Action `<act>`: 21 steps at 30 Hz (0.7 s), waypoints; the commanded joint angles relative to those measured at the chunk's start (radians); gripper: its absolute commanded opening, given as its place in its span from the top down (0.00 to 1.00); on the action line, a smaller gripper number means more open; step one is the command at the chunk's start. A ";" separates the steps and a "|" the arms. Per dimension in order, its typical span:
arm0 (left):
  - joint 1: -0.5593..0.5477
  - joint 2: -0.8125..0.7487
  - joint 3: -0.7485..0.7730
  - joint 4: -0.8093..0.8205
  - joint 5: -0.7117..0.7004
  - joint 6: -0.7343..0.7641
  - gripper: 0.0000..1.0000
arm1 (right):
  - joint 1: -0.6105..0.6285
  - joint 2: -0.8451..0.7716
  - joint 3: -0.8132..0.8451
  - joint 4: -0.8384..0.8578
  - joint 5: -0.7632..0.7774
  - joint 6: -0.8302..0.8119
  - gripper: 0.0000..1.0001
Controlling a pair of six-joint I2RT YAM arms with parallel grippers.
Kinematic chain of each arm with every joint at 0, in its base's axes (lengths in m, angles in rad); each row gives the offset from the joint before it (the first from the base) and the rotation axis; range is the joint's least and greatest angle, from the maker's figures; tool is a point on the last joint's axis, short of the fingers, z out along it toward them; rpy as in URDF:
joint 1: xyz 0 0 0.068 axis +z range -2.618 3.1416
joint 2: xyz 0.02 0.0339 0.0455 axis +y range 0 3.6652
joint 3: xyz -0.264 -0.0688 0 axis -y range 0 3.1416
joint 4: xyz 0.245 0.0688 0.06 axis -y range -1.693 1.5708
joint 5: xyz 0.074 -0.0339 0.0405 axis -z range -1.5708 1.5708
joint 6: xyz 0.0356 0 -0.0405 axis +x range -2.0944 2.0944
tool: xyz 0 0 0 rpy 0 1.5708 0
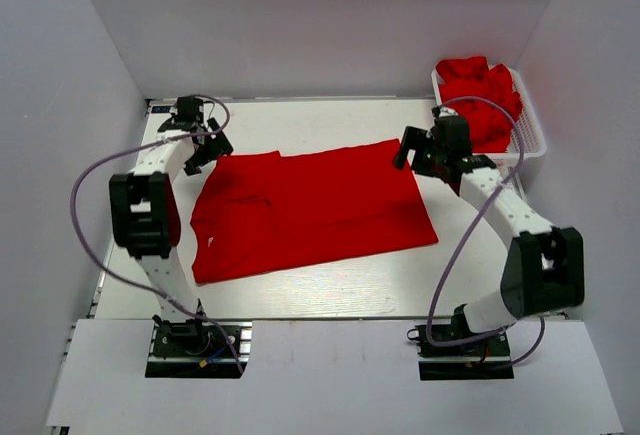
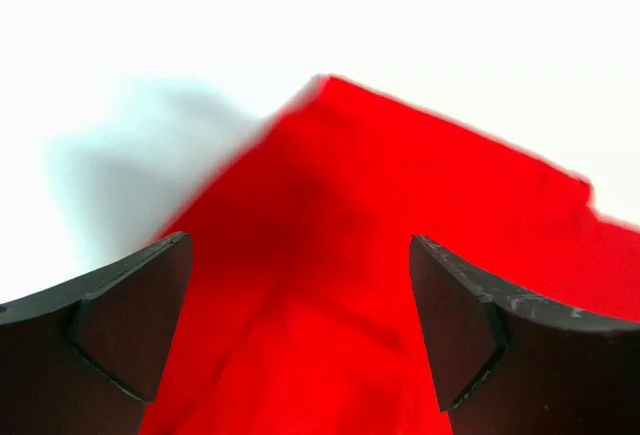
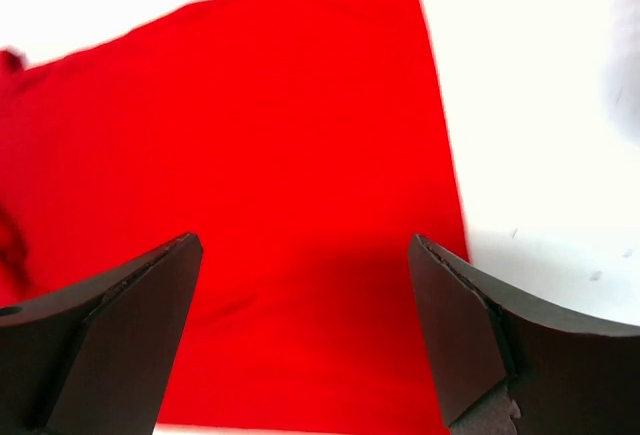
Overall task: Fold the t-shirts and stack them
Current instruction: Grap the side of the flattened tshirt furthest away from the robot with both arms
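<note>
I see one bright red fabric t-shirt [image 1: 310,213] spread flat across the middle of the white tabletop [image 1: 330,295]. It is turned a little, so its right end sits farther from the front edge than its left end does, and there are a few soft creases in its left half. More crumpled red fabric t-shirts [image 1: 482,95] are heaped in a white plastic mesh basket [image 1: 530,143] at the far-right corner of the tabletop, well apart from the flat one. My left tool [image 1: 207,151] hangs just above the far-left corner of the bright red fabric t-shirt. In the left wrist view its two dark fingers stand wide apart with nothing between them, framing that cloth corner [image 2: 380,215] and the bare tabletop beyond. My right tool [image 1: 404,152] hangs at the shirt's far-right corner, between the cloth and the basket. In the right wrist view its fingers are spread just as wide and hold nothing, with the red fabric [image 3: 260,155] filling the space below and its straight right edge running down toward the right finger. Neither tool touches the cloth. Both arms arch up from their bases at the front edge, one along each side of the shirt.
</note>
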 commanded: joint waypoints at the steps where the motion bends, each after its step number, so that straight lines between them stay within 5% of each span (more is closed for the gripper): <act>1: 0.021 0.084 0.127 -0.015 -0.028 0.044 0.03 | -0.005 0.095 0.104 -0.009 0.070 -0.032 0.10; 6: 0.030 0.232 0.235 -0.006 0.044 0.044 0.16 | -0.007 0.187 0.175 -0.029 0.049 -0.035 0.10; 14: 0.030 0.272 0.203 0.127 0.082 0.024 0.21 | -0.006 0.276 0.235 -0.052 0.039 -0.046 0.10; 21: 0.030 0.282 0.100 0.245 0.199 0.055 0.47 | -0.009 0.325 0.275 -0.055 0.045 -0.050 0.10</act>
